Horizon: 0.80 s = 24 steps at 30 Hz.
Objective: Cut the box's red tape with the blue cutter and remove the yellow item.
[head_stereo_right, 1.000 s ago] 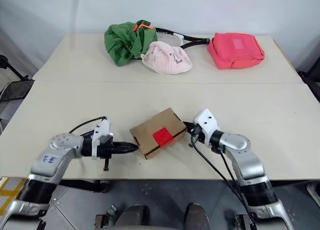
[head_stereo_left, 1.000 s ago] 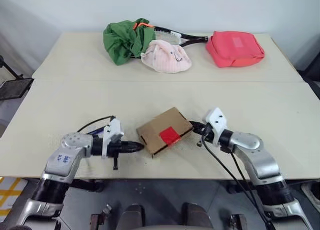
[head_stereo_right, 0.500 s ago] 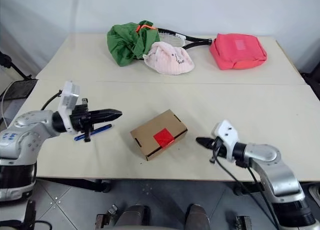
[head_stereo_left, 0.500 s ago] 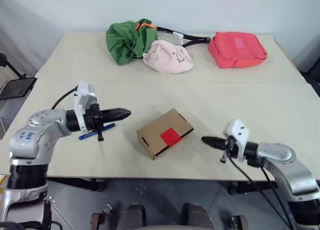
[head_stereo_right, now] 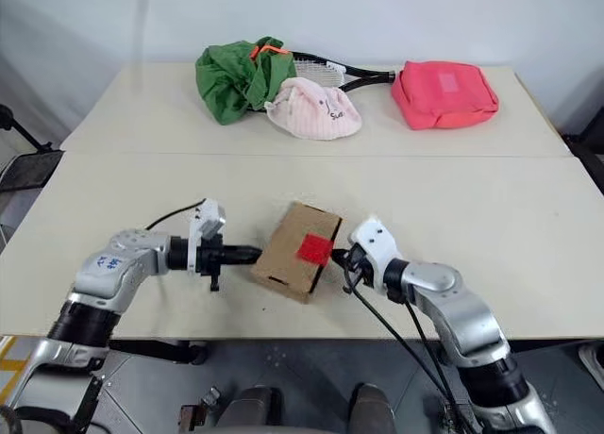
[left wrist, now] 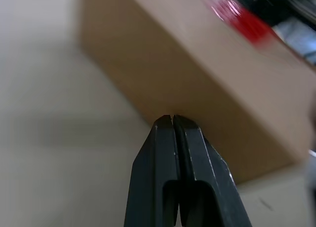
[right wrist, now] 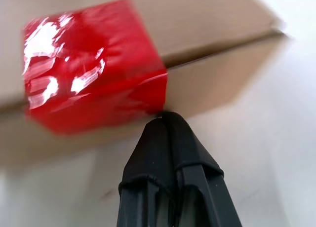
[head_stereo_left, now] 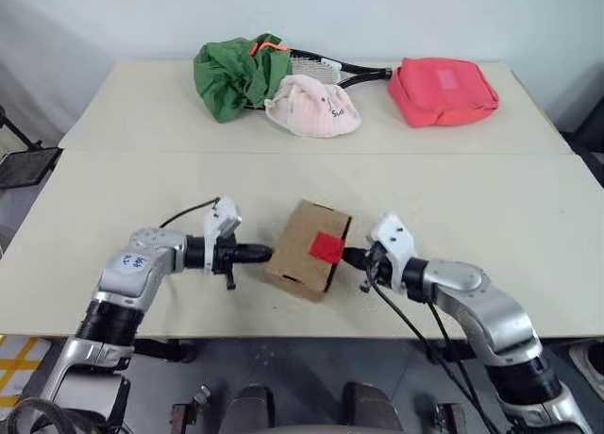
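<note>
Both closed grippers against box (head_stereo_left: 309, 249)

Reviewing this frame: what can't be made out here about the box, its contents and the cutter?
- What the box holds: head views, its flaps and red tape close it.
- The cutter: not made out in any view.
- Contact of the shut left gripper and shut right gripper with the box: wrist views, blurred at the fingertips.
- The racket's head: head views, green cloth and pink cloth cover it.
</note>
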Motion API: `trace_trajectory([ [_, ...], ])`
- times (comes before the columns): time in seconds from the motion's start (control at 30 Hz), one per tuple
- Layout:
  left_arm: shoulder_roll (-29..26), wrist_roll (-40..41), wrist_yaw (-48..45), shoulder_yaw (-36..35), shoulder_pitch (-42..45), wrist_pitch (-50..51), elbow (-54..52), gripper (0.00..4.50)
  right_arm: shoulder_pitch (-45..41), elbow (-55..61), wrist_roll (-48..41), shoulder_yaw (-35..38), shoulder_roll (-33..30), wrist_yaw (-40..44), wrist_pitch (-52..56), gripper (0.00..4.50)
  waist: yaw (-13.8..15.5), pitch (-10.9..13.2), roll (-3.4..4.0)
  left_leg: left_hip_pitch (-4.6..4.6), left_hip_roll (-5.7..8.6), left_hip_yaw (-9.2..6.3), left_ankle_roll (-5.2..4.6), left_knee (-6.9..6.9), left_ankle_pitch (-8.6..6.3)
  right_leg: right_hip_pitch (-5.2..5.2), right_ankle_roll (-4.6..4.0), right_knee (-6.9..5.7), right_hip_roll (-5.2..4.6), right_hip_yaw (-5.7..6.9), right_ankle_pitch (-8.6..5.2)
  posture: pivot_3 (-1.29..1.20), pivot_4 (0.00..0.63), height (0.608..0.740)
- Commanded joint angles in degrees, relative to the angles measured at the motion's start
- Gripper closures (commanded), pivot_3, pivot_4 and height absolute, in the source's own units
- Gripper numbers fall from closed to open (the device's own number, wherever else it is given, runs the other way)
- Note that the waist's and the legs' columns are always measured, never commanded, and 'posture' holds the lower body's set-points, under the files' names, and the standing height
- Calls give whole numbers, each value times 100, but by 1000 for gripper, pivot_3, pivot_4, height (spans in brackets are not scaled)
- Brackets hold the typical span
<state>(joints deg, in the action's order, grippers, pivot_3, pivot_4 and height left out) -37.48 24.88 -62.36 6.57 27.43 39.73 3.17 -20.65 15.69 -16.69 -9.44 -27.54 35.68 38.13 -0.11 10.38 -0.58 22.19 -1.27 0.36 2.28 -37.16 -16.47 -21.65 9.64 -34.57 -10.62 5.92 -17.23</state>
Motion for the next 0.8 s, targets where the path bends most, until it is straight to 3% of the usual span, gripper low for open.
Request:
trace_trajectory([
  [0.03,-135,337,187,-390,-297,529,-508,4416,-447,-395,139,-120,222,76,-388,4500,-18,0,0,0,0,1,0,0,0,0,0,0,0,0,0,0,150,740],
  [0.3,163,744,834,-697,-1113,1020,-1620,4416,-1192,-1794,417,-476,431,772,-1091,4500,12,0,0,-1,-2,-1,-2,-4,-5,-1,0,-7,-1,-1,0,0,150,740],
  [0.53,382,832,1203,-726,-1369,1127,-1926,4416,-1503,-2620,566,-496,561,1279,-1834,4500,-15,0,0,-4,-2,1,-1,-5,-5,0,0,-8,0,-1,0,0,150,740],
  [0.67,336,796,1335,-829,-1567,1075,-2039,4416,-1547,-2676,552,-319,418,1462,-1968,4500,-8,0,0,-5,-2,0,-1,-4,-5,0,0,-9,0,-1,0,0,150,740],
  [0.8,-28,905,1164,-1419,-2019,866,-2170,4416,-1301,-2257,235,129,-99,1962,-2001,4500,-9,0,0,-4,-2,1,1,-3,-6,0,0,-6,0,-1,0,0,150,740],
])
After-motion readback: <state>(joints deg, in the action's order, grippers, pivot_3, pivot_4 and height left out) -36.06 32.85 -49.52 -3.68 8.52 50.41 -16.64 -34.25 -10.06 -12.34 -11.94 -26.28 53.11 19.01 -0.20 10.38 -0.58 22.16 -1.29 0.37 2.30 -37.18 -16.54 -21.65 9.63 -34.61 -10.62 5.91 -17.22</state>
